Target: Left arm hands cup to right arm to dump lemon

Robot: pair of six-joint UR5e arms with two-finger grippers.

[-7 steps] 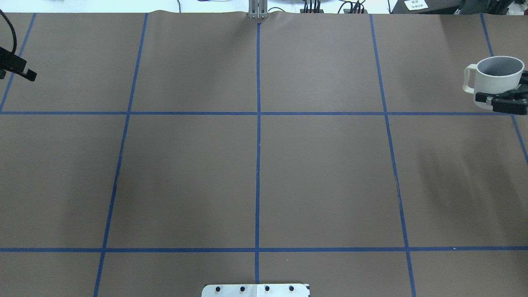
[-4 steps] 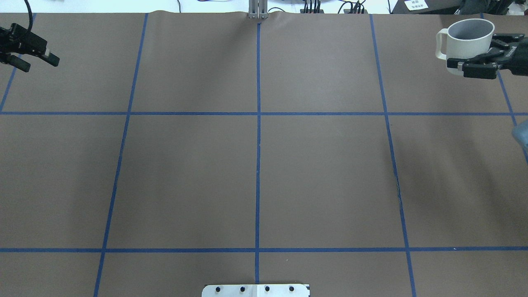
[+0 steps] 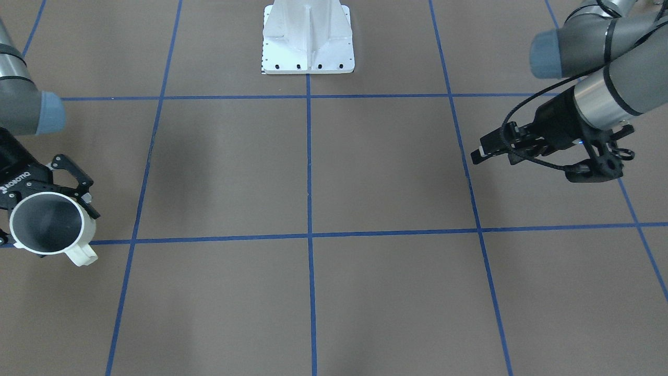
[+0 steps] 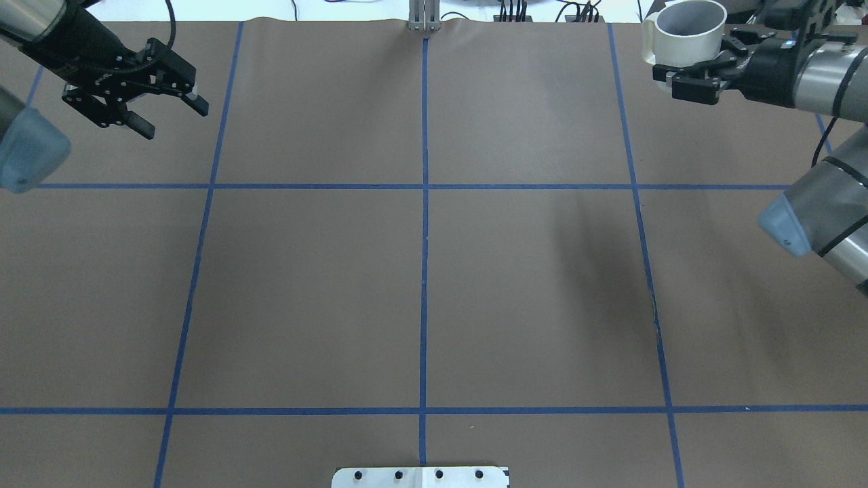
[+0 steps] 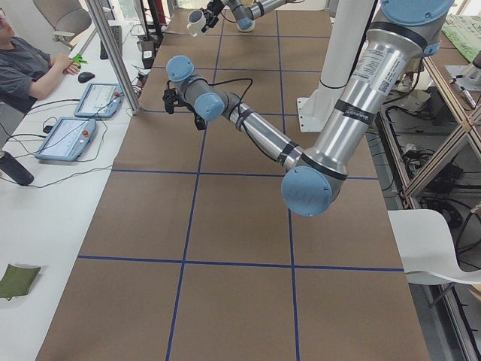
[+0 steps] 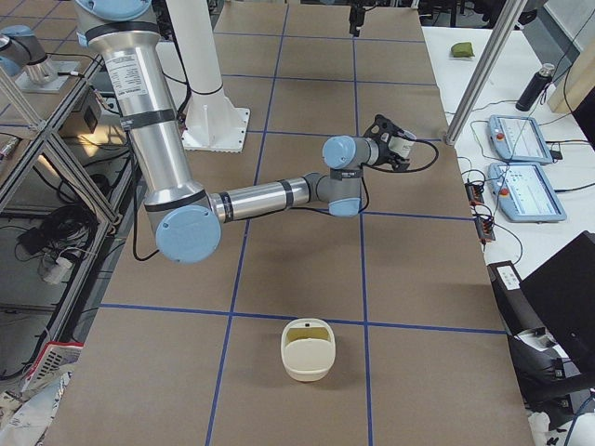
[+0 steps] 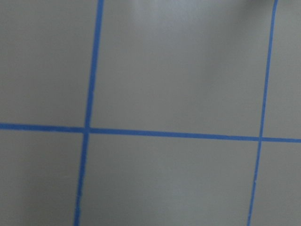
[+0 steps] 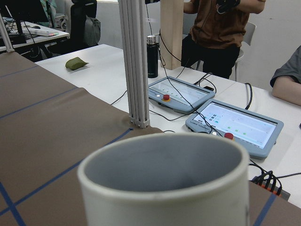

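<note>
While my right gripper (image 4: pixel 698 59) holds the cup (image 3: pixel 46 223) upright over the far right corner of the table (image 4: pixel 420 271), let me call the score. The jaws on that side are closed round the mug's white wall, a finger on each flank, with the handle (image 3: pixel 83 255) poking out away from my wrist. The cup is lifted off the surface, close to the edge by the operators' bench. Looking straight down its mouth in the front-facing view, I see a grey inside with nothing in it. My right wrist camera peers across the rim and shows no lemon either, though the very bottom is hidden there.

Over on the other side, my left gripper (image 4: pixel 173 118) hangs above the far left part of the table, jaws parted wide and holding nothing. Its wrist camera shows only brown mat and blue tape lines.

The hand-over I call done: the cup sits in my right jaws and my left ones are free. The dump looks done too, since the cup is empty, though I see no lemon in the overhead view. One lead: in the right side view a cream container (image 6: pixel 307 349) sits on the table towards my right end, its inside yellowish. Whether that is the lemon, I can't tell. What's left, I reckon, is little: setting the cup down.
</note>
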